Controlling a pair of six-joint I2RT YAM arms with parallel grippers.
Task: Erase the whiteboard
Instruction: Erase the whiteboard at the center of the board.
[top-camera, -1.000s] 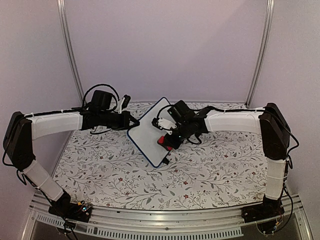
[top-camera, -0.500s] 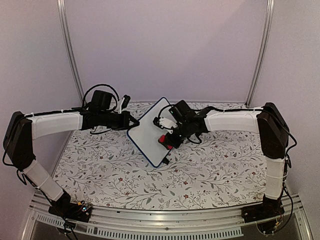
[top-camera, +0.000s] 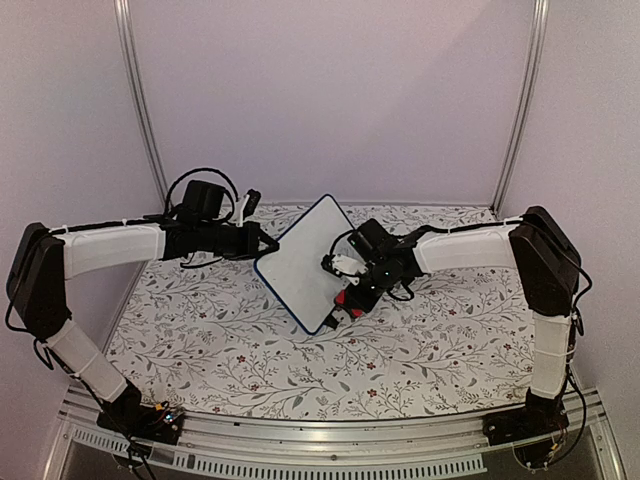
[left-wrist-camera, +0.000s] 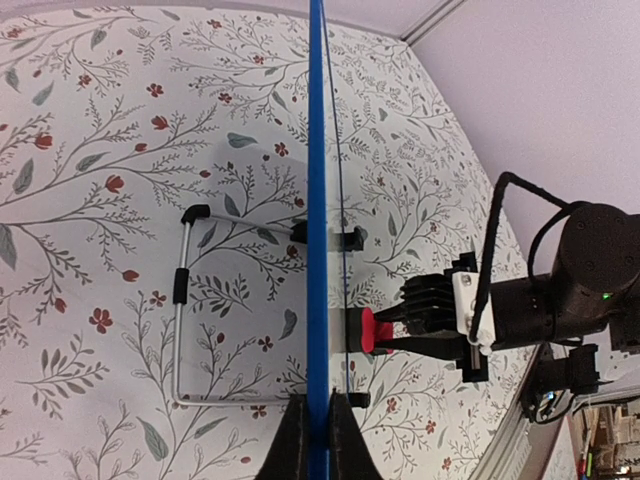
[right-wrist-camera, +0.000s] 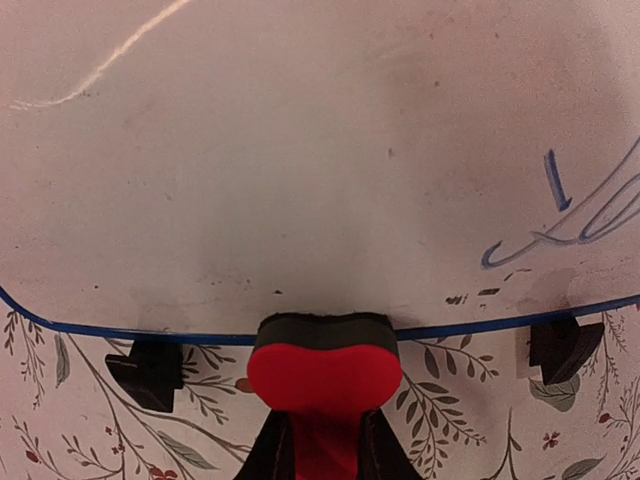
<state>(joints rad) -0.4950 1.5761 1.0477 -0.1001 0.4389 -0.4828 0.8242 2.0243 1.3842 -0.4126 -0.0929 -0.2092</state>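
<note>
Although most of the whiteboard (right-wrist-camera: 300, 150) ahead of the right gripper (right-wrist-camera: 320, 440) is seen wiped to a faint haze, the task is judged unfinished: blue handwriting (right-wrist-camera: 590, 215) is left up and to the right of that gripper, and a pale streak (right-wrist-camera: 100, 65) far up to its left. The right gripper is closed narrowly on the red eraser (right-wrist-camera: 322, 375), whose dark felt is set against the board's lower frame. The board is held upright, its edge pinched between the nearly closed fingers of the left gripper (left-wrist-camera: 317, 440).
</note>
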